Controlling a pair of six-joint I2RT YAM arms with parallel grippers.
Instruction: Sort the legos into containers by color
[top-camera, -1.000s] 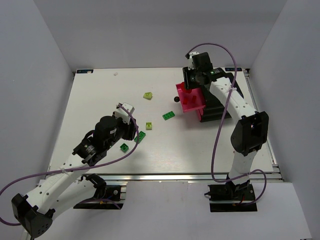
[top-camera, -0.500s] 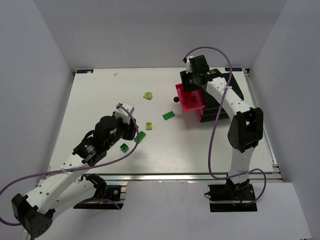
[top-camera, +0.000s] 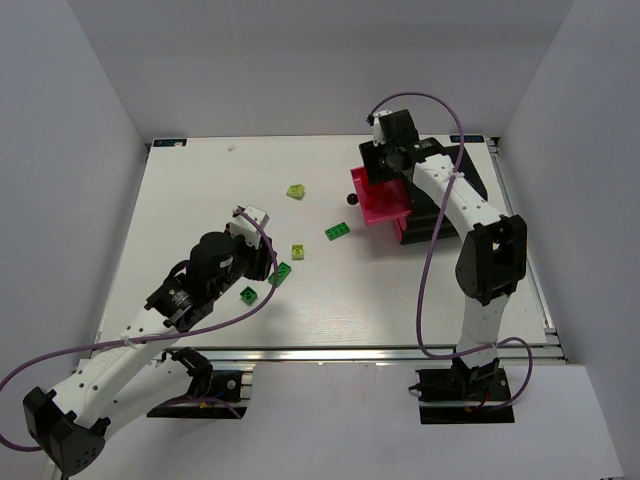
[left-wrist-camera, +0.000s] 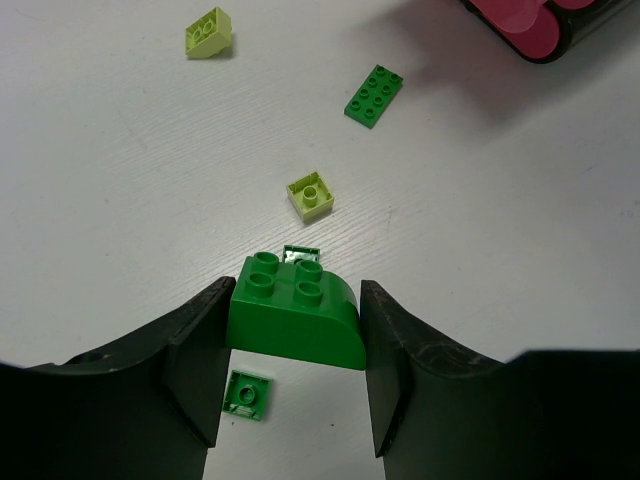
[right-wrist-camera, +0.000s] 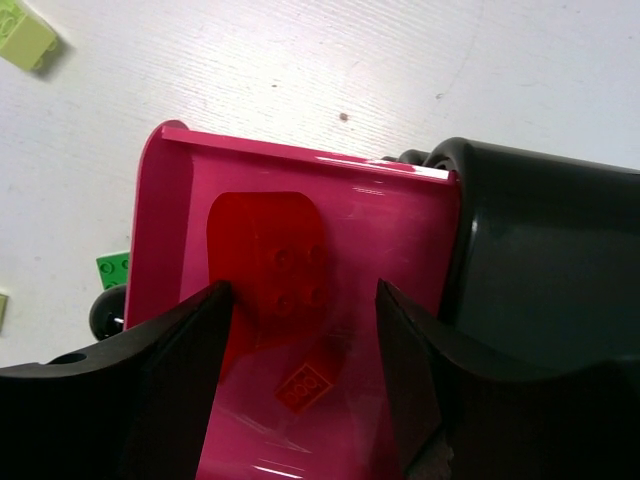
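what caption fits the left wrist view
Left gripper grips a curved green brick; smaller bricks lie on the table.

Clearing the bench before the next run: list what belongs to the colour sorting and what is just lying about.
Job: curved green brick in the left gripper; lime sloped brick; green eight-stud brick; small lime brick; small green square plate; red brick in the pink drawer; black cabinet.
Lying about: purple cable; white speck.

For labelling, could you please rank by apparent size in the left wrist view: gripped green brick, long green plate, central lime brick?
gripped green brick (nearest the camera)
long green plate
central lime brick
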